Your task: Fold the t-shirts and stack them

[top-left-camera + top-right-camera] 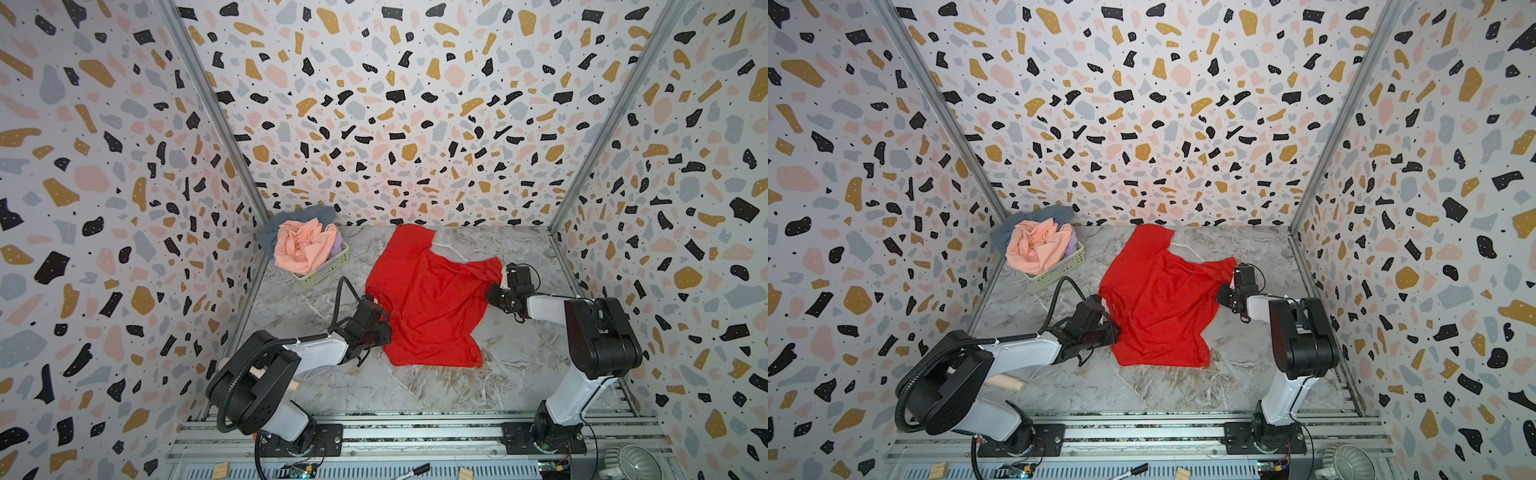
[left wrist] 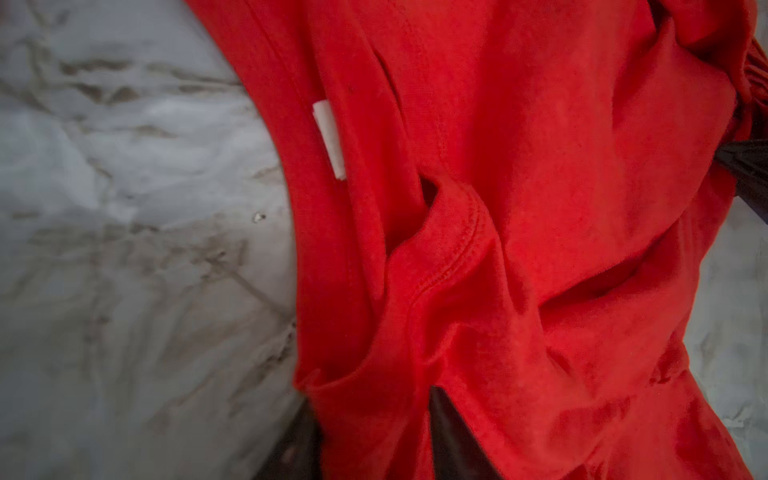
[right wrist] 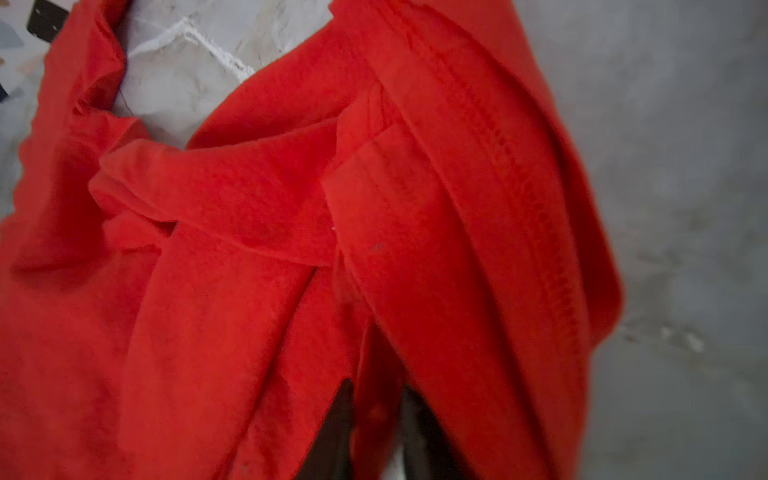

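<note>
With red cloth between its closing jaws, the left tool (image 2: 370,403) is about to grip the bright red soft-cloth t-shirt (image 1: 428,299) beside its neckline. The right tool (image 3: 374,415) is closing likewise on a bunched, hemmed edge. The shirt lies rumpled mid-way across the grey marbled worktop (image 1: 415,390), reaching its far edge. To spread it well, I judge both tools should lift together and pull apart evenly. They should also stay clear of the pale green plastic lattice basket (image 1: 328,270) in the far left corner.
</note>
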Controlling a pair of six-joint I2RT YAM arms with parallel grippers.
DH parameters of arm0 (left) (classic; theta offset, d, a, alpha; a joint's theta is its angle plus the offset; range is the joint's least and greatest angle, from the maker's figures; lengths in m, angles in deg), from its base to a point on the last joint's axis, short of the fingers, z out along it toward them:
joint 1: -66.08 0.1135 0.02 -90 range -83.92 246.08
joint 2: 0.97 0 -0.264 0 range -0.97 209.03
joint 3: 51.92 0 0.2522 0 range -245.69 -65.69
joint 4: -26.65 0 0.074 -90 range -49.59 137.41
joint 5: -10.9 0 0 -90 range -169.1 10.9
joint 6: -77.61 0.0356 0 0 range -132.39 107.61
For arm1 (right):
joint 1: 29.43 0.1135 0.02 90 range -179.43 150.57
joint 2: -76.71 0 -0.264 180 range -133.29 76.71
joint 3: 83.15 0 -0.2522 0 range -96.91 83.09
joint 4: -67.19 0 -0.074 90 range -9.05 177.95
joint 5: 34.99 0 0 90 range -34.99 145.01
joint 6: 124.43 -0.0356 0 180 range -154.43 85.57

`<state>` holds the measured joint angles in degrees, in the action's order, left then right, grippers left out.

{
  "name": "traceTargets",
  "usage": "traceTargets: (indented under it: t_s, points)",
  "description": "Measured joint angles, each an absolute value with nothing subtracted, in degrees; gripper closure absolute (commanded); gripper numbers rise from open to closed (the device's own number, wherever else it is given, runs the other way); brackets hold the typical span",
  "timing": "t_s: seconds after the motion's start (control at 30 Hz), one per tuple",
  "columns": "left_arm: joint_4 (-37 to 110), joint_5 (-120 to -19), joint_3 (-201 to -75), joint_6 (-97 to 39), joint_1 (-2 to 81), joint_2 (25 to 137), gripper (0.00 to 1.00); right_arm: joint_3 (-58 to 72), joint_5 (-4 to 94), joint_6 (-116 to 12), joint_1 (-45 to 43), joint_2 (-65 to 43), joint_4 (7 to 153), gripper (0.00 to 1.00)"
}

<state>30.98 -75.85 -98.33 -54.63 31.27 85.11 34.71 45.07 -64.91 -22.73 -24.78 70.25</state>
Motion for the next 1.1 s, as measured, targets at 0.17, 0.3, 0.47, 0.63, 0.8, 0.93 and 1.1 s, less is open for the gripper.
traceTargets:
  t_s: [0.17,0.3,0.47,0.63,0.8,0.93,1.1]
  points:
    - [34.3,-75.59,-99.49,-52.68,31.27,78.31,1.0,35.87,44.79,-64.04,-22.73,-18.18,71.61,0.97]
    - [41.55,-78.19,-106.77,-48.27,31.3,66.38,1.0,35.82,45.31,-61.72,-22.73,-2.99,74.62,0.96]
    - [48.46,-82.87,-121.87,-41.56,32.04,54.47,1.0,30.95,45.84,-58.09,-22.38,14.67,78.69,0.96]
    - [50.49,-86.96,-131.7,-35.68,32.28,49.73,1.0,25.16,44.39,-55.95,-21.95,21.54,81.03,0.95]
    - [51.15,-90.34,-137.89,-30.65,32.28,52.0,1.0,21.31,42.43,-54.47,-21.38,21.6,81.79,0.95]
    - [50.36,-91.57,-143.11,-26.96,32.98,60.63,1.0,19.65,40.98,-54.2,-21.38,15.94,80.74,0.95]
    - [50.52,-87.85,-151.29,-25.16,39.82,74.62,1.0,17.03,39.89,-53.42,-21.38,6.72,80.61,0.94]
